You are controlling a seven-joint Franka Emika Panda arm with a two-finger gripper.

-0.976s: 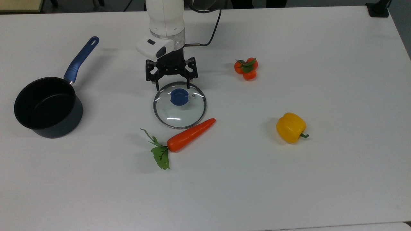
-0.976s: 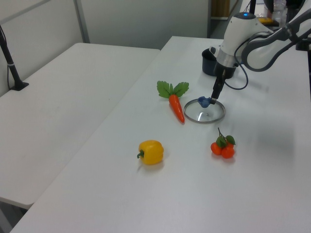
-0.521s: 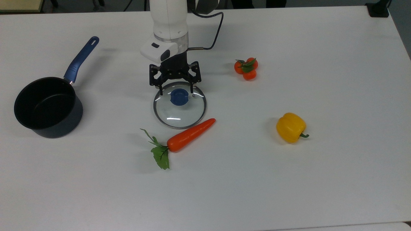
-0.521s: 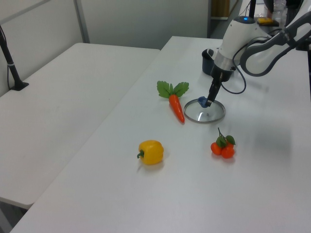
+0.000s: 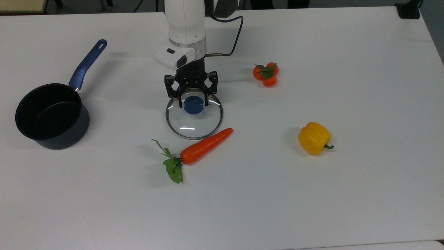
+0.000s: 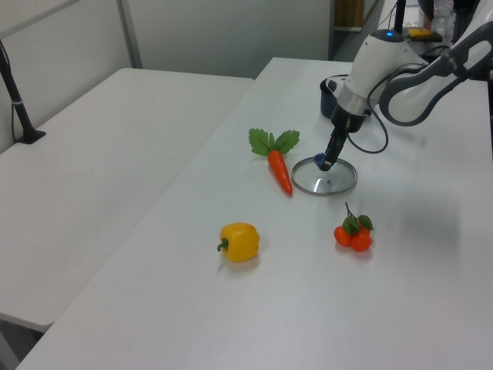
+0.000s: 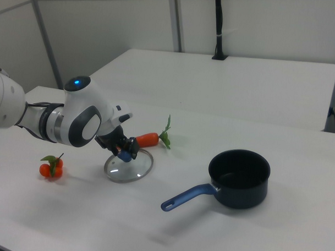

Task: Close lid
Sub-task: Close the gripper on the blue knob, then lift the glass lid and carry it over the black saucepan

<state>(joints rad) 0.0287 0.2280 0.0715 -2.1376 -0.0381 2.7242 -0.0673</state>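
The lid [image 5: 194,124] lies flat on the white table [image 5: 312,194], a round clear glass disc with a metal rim and a blue knob [image 5: 193,106] at its centre. My gripper [image 5: 193,103] points down over it, open, one finger on each side of the knob and just short of touching it. The left view has the gripper [image 6: 327,162] low over the lid [image 6: 327,182], and the right view has the gripper [image 7: 124,152] at the knob above the lid [image 7: 130,167]. A black saucepan [image 5: 52,116] with a blue handle [image 5: 87,65] stands open at the top view's left.
An orange carrot [image 5: 204,146] touches the lid's near rim in the top view. Tangerines [image 5: 266,74] sit to the top view's right of the arm, and a yellow pepper [image 5: 314,138] lies farther right. The saucepan [image 7: 240,177] is well apart from the lid in the right view.
The gripper has moved from behind the lid's far rim to over its centre and come lower. Its fingers now straddle the blue knob. The lid has not moved.
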